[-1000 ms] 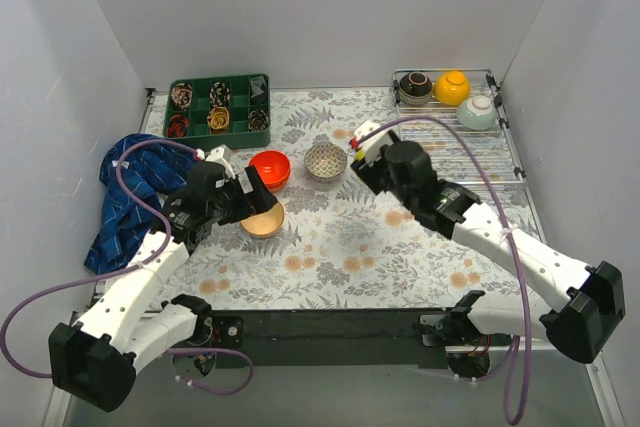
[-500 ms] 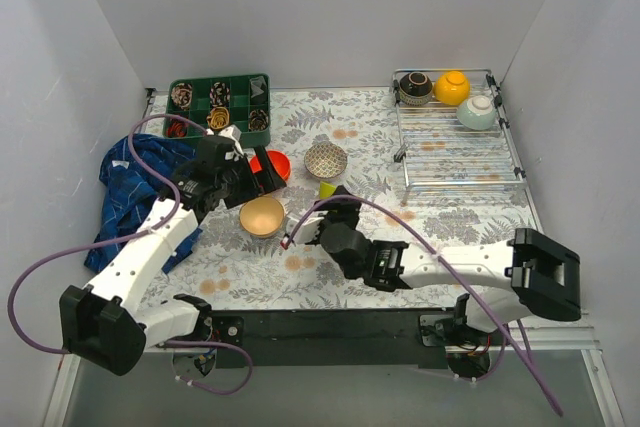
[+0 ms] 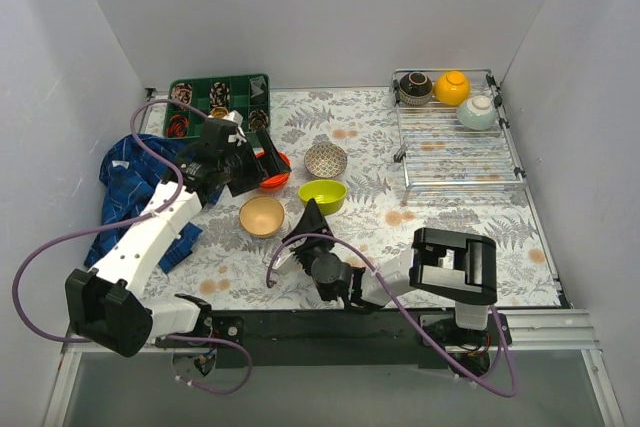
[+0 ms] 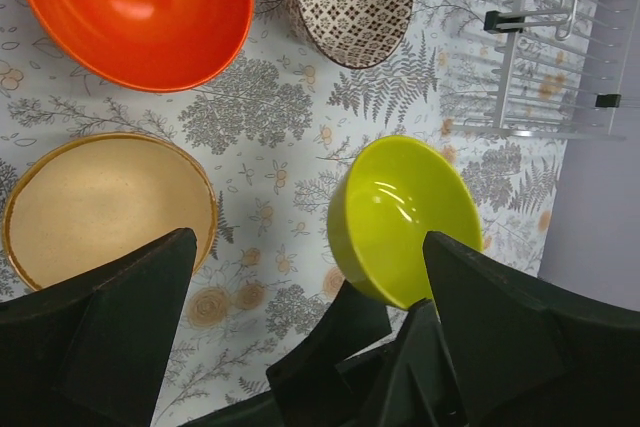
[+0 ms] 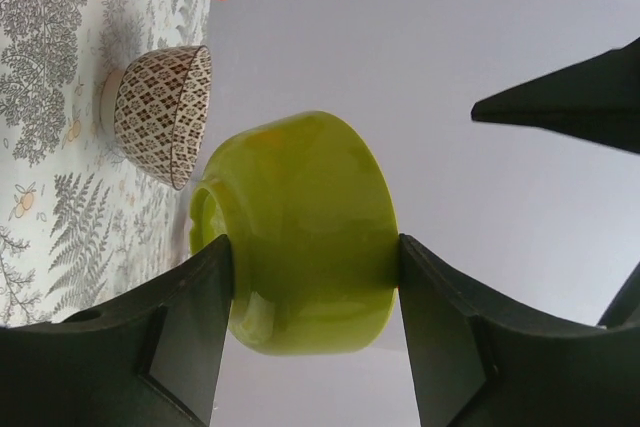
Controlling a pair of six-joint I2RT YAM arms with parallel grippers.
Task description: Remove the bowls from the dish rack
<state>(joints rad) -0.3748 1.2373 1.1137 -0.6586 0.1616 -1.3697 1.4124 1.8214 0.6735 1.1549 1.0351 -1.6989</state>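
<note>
- While green bowl (image 4: pixel 405 217) is being pinched between rt gripper's (image 5: pixel 312 252) jaws, it's being held low at mid table (image 3: pixel 440 217), near patterned bowl (image 4: pixel 350 2).
- Lt gripper (image 4: pixel 307 242) is being held above beige bowl (image 4: pixel 105 207), jaws spread wide, empty.
- 3 bowls (image 3: pixel 452 86) are being kept at rack's (image 3: pixel 455 152) far end.

Lab-type robot test cell. Plain pale panel walls (image 3: pixel 320 17) box in a table (image 3: pixel 500 247) on three sides, floral cloth (image 3: pixel 340 127) over it. Left arm (image 3: pixel 150 242), right arm (image 3: pixel 385 275) bolted at near edge; purple cables (image 3: pixel 135 134) loop loose.

Rack (image 3: pixel 455 152) front bars free; 3 bowls (image 3: pixel 452 87) crowd back rim; lime bowl (image 3: pixel 323 194) +3 clutter mat (image 3: pixel 450 217) ctr
</note>
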